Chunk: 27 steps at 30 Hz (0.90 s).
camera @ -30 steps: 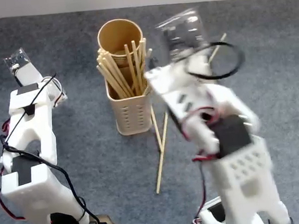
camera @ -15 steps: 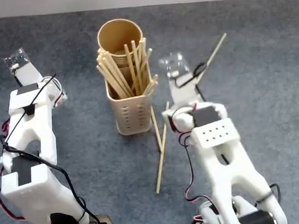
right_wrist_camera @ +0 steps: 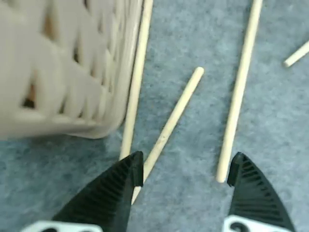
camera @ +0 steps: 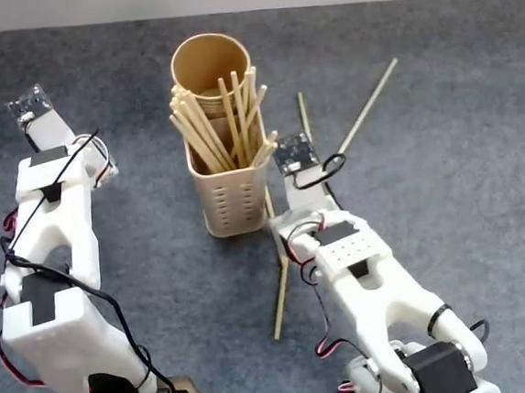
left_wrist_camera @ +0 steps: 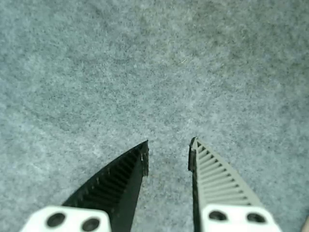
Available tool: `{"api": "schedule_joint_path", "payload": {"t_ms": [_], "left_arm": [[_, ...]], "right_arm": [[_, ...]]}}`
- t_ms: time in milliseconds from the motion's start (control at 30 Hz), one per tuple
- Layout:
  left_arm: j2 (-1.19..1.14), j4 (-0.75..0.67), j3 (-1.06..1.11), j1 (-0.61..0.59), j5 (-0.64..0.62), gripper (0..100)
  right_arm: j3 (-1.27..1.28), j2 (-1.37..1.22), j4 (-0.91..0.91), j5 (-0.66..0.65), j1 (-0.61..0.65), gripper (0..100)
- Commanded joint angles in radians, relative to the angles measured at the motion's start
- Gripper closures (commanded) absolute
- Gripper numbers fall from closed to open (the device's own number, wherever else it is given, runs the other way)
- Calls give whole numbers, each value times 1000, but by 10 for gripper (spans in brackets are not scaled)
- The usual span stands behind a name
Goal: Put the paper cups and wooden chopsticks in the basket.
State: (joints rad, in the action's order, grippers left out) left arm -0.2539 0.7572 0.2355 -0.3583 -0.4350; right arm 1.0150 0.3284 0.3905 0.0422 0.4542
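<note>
Nearest on the table, a crossed pair of wooden chopsticks (camera: 281, 298) lies just right of the basket's foot. The right pincer (right_wrist_camera: 186, 166) hangs over them, jaws spread wide and holding nothing; one stick (right_wrist_camera: 170, 122) runs up between the jaws, and a second stick (right_wrist_camera: 239, 92) lies towards the other jaw.

These sticks look light, stiff and smooth, and they lie flat, so a low pinch across the width near mid-length should lift one without it tipping. A grip near an end would likely let it swing or slide.

Beyond stands the basket (camera: 229, 199), upright and slotted, already bristling with chopsticks, with the paper cups (camera: 210, 65) nested in its far end. The cups would crush easily, being thin-walled.

To the far left, the left pincer (left_wrist_camera: 169, 147) is partly open and empty above bare covering. Farther right, two more chopsticks (camera: 365, 107) and (camera: 303, 117) lie loose, well apart from the basket.

The table (camera: 482, 186) wears a grey, felt-like covering that should keep the sticks from rolling. A pale band runs along its far edge.
</note>
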Motion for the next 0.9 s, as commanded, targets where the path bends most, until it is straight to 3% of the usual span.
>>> {"api": "schedule_joint_path", "payload": {"t_ms": [0, 200, 367, 433, 533, 733, 867], "left_arm": [[5, -15, -12, 21, -3, 842], [5, -15, -10, 21, -3, 842], [5, -15, -7, 21, -3, 842], [5, -15, -7, 21, -3, 842], [5, -15, -8, 21, -3, 842], [5, -15, -10, 21, -3, 842], [5, -15, -10, 21, -3, 842]], "right_arm": [[-7, -15, -13, -31, 16, 717], [-70, -203, 8, -41, -21, 717], [-280, -360, 183, -37, -48, 721], [-335, -403, 228, -37, -53, 786], [-360, -409, 245, -35, -68, 994], [-364, -400, 248, -35, -127, 994], [-364, -248, 248, -35, -165, 994]]}}
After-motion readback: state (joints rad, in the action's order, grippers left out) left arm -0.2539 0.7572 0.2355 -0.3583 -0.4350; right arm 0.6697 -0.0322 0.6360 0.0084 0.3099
